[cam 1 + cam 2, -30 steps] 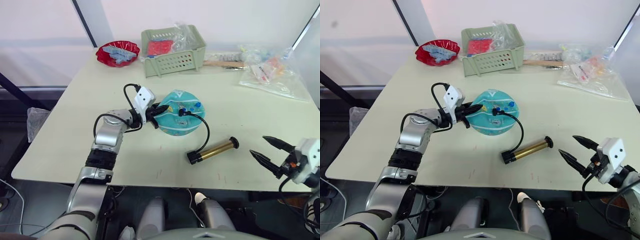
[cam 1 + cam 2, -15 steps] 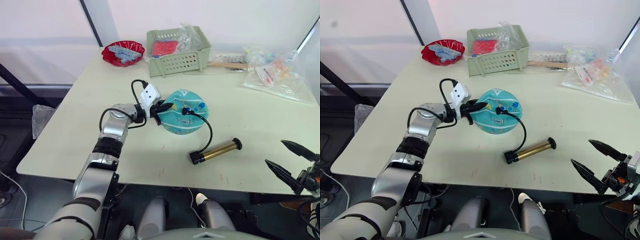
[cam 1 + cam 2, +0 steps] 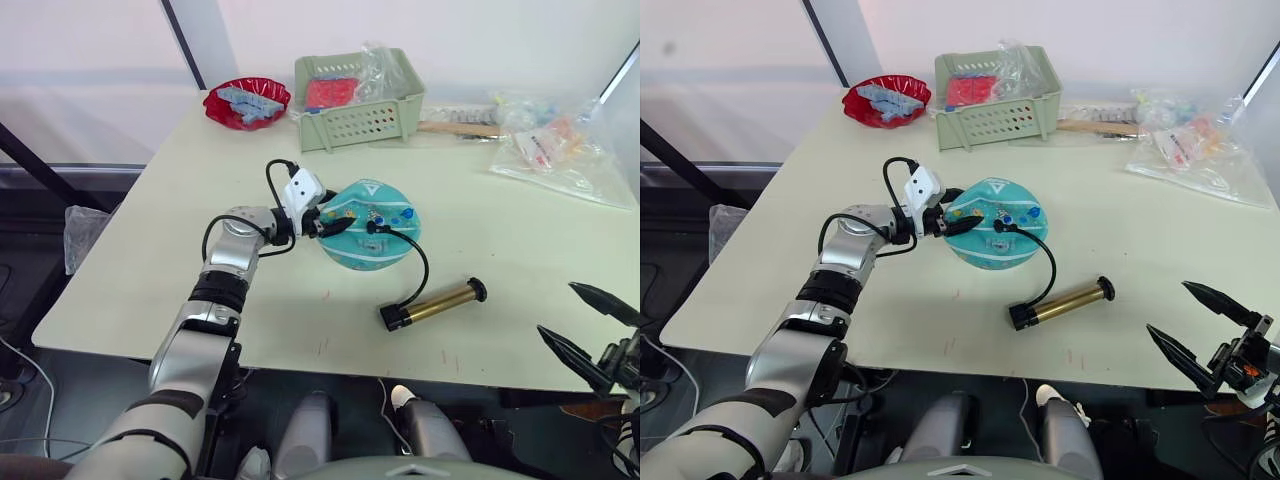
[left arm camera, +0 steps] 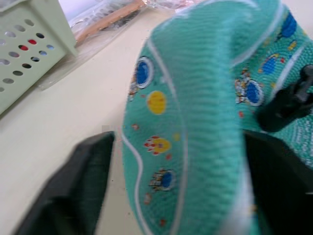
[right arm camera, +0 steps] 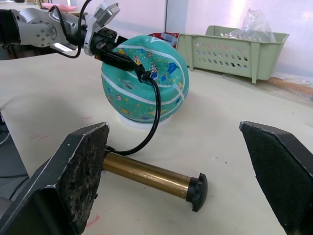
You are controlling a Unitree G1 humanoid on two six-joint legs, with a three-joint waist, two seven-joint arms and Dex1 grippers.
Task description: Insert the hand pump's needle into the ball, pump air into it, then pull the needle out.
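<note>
The teal ball (image 3: 367,238) with white stripes rests mid-table. My left gripper (image 3: 333,216) is at its left side, open, one finger (image 4: 73,191) a little off the rubber and the other (image 4: 281,181) close against it. The needle's black fitting (image 3: 372,227) sits on top of the ball; the pin itself is hidden. A black hose (image 3: 421,272) curves from it down to the brass hand pump (image 3: 432,304), which lies flat on the table in front of and to the right of the ball. My right gripper (image 3: 556,308) hangs open and empty at the table's front right edge.
A green basket (image 3: 355,100) and a red bowl (image 3: 246,103) stand at the back. Plastic bags (image 3: 555,150) with small items lie back right, next to a wooden stick (image 3: 450,128). The table's front edge (image 3: 300,352) runs just below the pump.
My left gripper's fingers, shut at the ball's side before, now stand spread around it. My right gripper has drawn back toward the front right corner and opened a little wider.
</note>
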